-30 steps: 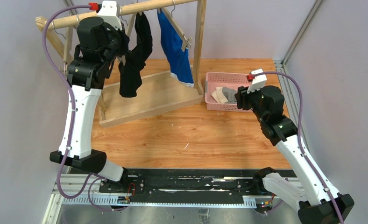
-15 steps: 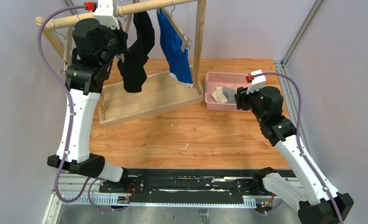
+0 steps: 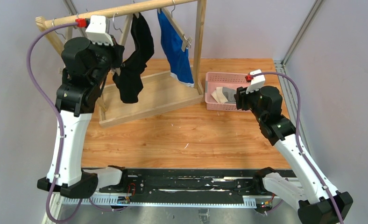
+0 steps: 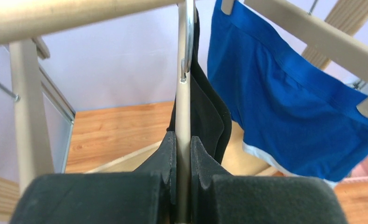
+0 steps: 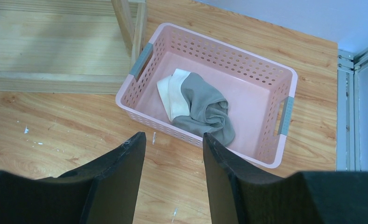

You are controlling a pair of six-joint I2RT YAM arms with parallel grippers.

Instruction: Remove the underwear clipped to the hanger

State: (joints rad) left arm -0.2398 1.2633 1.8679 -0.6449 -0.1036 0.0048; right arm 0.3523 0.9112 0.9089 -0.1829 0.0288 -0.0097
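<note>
Left hand [image 4: 183, 142] tight, right hand [image 5: 173, 140] wide

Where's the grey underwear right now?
Top view, right side: the grey underwear lies inside the pink basket, just right of the wooden rack. In the right wrist view it sits beyond the open right gripper.

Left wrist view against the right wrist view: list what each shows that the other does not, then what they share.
Only the left wrist view: the left gripper shut on the pale hanger that carries the black briefs, the blue briefs clipped to a second hanger beside them, and the rail overhead.

Only the right wrist view: the right gripper, open and empty, near the pink basket with the grey briefs lying inside.

Both: the wooden tabletop and the rack posts.
</note>
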